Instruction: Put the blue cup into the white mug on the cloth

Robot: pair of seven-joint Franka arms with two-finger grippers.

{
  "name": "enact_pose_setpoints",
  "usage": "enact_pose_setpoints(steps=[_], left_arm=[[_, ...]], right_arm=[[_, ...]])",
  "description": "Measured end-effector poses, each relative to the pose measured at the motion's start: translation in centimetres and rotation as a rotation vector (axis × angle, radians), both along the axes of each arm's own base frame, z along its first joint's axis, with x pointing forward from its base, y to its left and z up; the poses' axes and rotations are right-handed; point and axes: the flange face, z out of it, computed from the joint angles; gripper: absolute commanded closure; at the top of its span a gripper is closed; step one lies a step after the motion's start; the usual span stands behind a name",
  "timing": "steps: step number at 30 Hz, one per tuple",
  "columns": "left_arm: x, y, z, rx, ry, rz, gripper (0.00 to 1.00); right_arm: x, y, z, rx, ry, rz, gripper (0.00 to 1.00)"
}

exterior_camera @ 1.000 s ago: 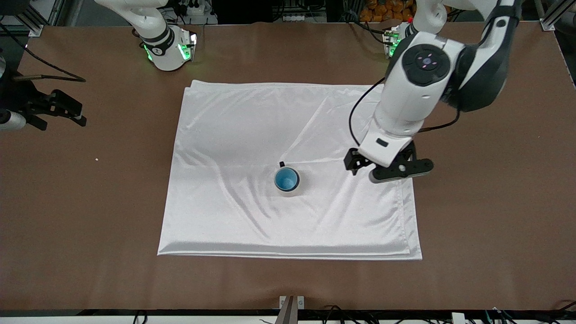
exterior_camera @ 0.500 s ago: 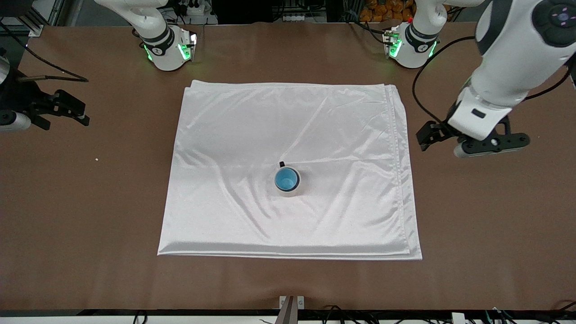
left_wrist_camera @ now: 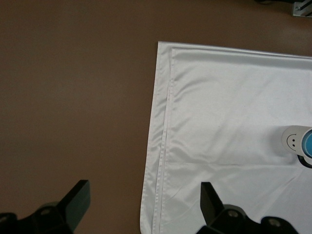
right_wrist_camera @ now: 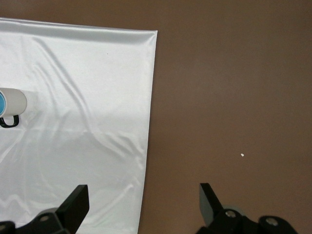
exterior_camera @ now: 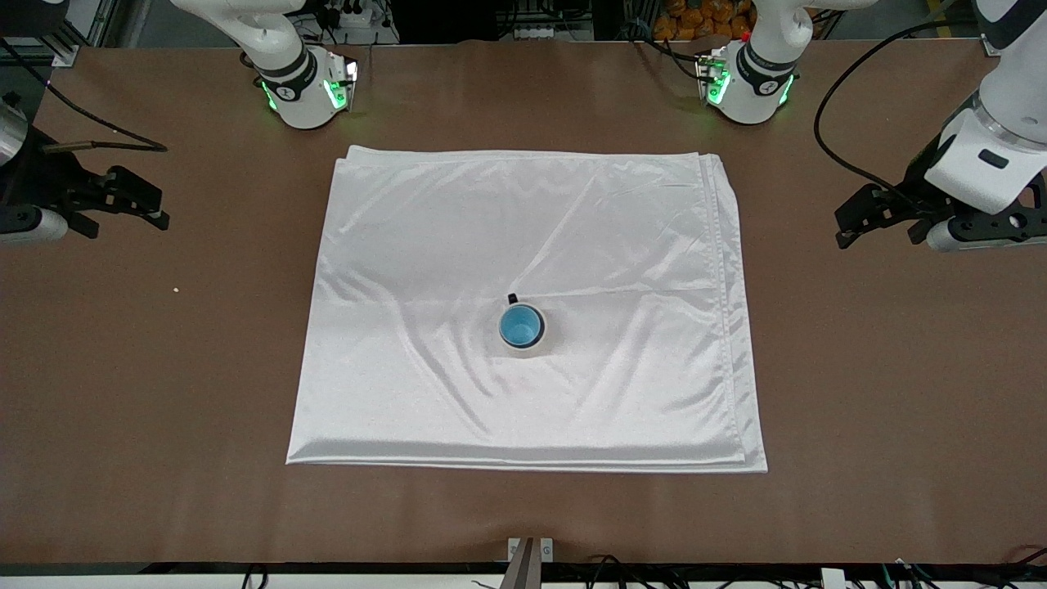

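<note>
The white mug (exterior_camera: 532, 342) stands upright near the middle of the white cloth (exterior_camera: 458, 229), its dark handle turned toward the robots' bases. The blue cup (exterior_camera: 520, 326) sits inside it. My left gripper (exterior_camera: 859, 225) is open and empty over the bare table off the cloth's edge at the left arm's end. In the left wrist view my gripper (left_wrist_camera: 144, 200) straddles the cloth's hem (left_wrist_camera: 161, 146), with the mug (left_wrist_camera: 294, 140) and the cup (left_wrist_camera: 308, 145) at the frame's edge. My right gripper (exterior_camera: 147, 204) is open and empty over the table at the right arm's end; its view (right_wrist_camera: 142, 200) shows the cloth (right_wrist_camera: 87, 87) and mug (right_wrist_camera: 15, 101).
The brown table (exterior_camera: 883, 368) surrounds the cloth. The two arm bases (exterior_camera: 307, 90) (exterior_camera: 748, 82) stand along the edge farthest from the front camera. A small white speck (exterior_camera: 176, 289) lies on the table toward the right arm's end. A metal bracket (exterior_camera: 530, 550) sits at the near edge.
My left arm has swung away from over the cloth toward its own end of the table, gripper open and empty. The mug with the cup has not moved. The right gripper barely shifted.
</note>
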Motion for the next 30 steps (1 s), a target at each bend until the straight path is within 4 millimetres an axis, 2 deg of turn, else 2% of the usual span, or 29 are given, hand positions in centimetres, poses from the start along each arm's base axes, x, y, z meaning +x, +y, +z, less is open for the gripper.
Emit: enact_pose_setpoints(steps=[10,30], left_arm=[[-0.3,-0.8,-0.1,0.002,0.015,-0.014,0.0],[0.1,0.3,-0.7,0.008,0.027,-0.038,0.0]], right_arm=[[0.0,0.0,0.0,0.0,0.0,0.001,0.0],[0.0,-0.2,0.0,0.0,0.0,-0.003,0.0]])
